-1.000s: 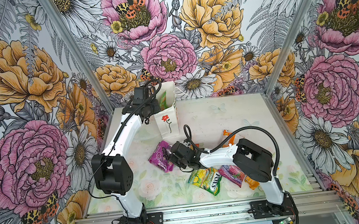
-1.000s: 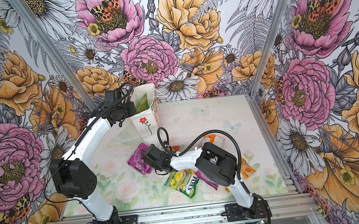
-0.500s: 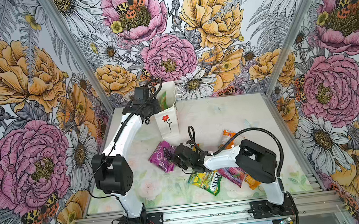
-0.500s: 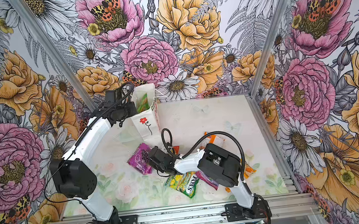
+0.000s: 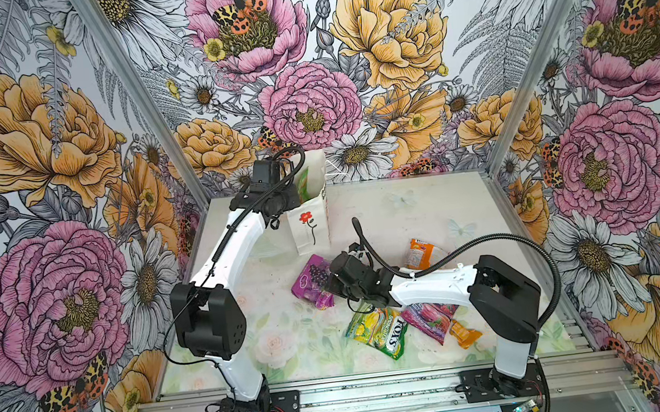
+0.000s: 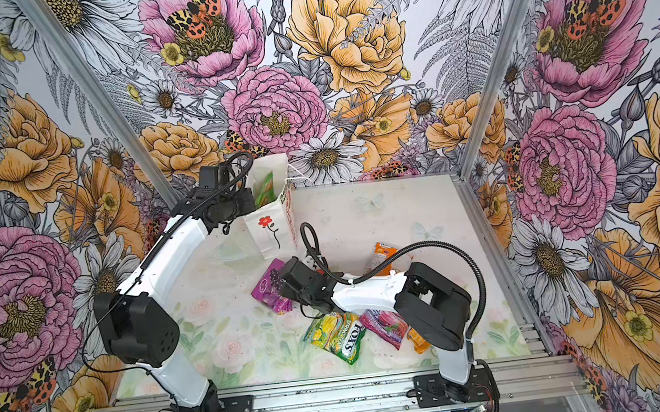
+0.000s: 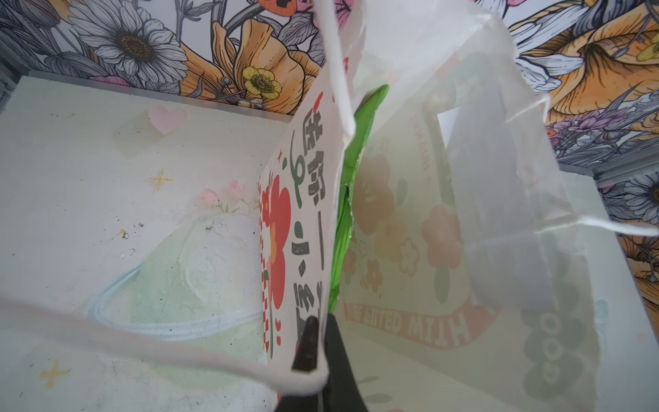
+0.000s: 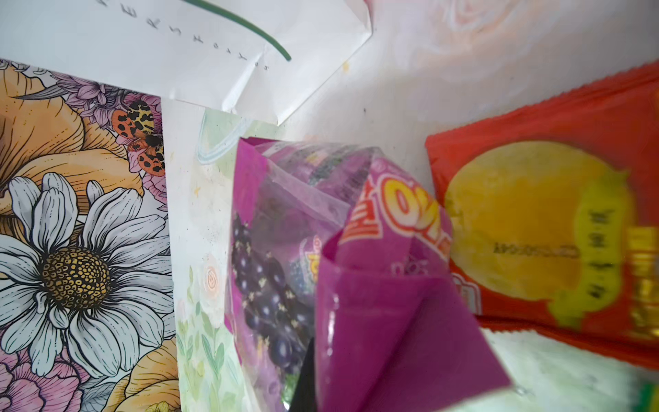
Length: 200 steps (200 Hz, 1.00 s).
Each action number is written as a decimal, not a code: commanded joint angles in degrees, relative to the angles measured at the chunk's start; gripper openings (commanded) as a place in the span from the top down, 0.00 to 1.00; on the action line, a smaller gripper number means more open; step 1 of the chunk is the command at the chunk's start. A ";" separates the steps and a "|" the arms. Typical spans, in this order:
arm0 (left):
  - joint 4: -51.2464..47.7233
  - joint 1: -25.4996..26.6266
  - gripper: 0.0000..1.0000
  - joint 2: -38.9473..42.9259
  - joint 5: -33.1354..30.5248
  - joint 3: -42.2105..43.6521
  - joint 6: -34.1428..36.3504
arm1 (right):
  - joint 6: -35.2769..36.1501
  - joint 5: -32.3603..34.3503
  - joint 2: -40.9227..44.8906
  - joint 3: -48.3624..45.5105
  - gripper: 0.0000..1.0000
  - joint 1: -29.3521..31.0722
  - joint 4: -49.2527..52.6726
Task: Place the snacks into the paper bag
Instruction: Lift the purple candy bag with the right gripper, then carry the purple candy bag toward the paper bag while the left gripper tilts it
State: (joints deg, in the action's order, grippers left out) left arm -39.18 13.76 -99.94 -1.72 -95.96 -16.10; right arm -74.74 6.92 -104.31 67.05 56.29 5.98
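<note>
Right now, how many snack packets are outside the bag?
6: the grape packet in the right gripper, red packet beside it, orange packet behind the right arm; green-yellow packet, purple packet and small orange wrapper near the front. Others may hide under the arm.

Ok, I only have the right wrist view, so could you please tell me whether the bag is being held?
Observer: Yes, the left fingers pinch the rim of the bag.
Operator: Thank you. Is anything inside it?
Observer: A green packet stands in it.
Operator: And what else is there to pack?
Observer: For one, a yellow-green FOX'S packet lies flat toward the front.
</note>
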 commanded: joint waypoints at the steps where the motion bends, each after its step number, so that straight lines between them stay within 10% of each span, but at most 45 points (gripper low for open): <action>1: 0.07 0.26 1.00 2.56 -0.66 -1.42 0.89 | 8.61 -0.84 4.98 2.71 1.00 -0.77 0.23; 96: -0.12 2.22 1.00 2.63 -1.58 -1.77 3.13 | 15.68 0.85 21.55 -3.29 1.00 -6.88 4.05; 200: 0.79 13.35 1.00 4.07 -20.27 -0.35 15.64 | 13.11 8.02 33.55 -11.75 1.00 -13.39 7.89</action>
State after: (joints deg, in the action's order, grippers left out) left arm -39.64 25.28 -99.09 -15.25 -95.98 -4.78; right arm -61.19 12.62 -74.13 55.44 43.00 17.89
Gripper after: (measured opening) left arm 0.049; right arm 0.047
